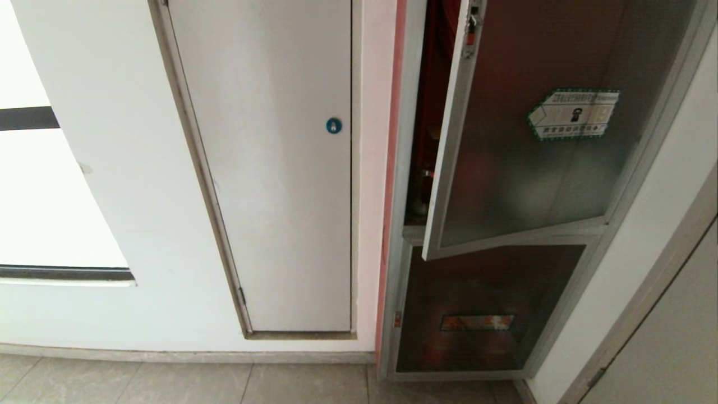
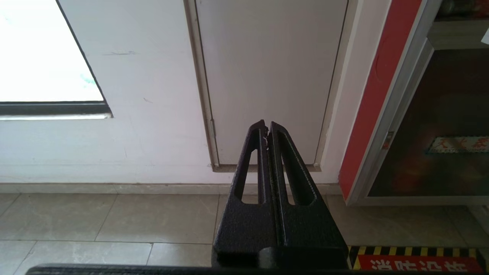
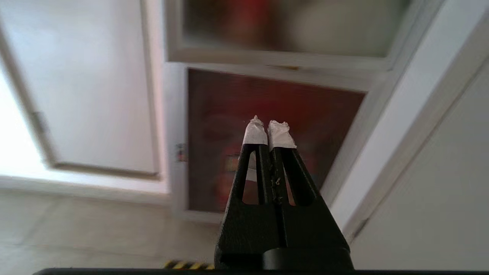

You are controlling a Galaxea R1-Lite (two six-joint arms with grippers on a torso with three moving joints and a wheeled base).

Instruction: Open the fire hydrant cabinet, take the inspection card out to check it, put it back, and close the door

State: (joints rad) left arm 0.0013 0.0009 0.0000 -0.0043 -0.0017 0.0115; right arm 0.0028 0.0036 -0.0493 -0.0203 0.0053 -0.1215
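Dark frosted door [image 1: 538, 168] bears a white, green-bordered sticker [image 1: 573, 114]; cabinet interior [image 1: 435, 84] red.

Plain white wall-closet door [image 1: 269, 168] with blue round lock [image 1: 334, 125] left, bright window [image 1: 45, 191] far left, grey tiled floor [image 1: 168, 384], black-yellow hazard strip [image 2: 416, 252] near.

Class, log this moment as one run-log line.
door: ajar | inspection card: unseen | left pincer: shut, empty | right pincer: shut, empty, facing lower panel
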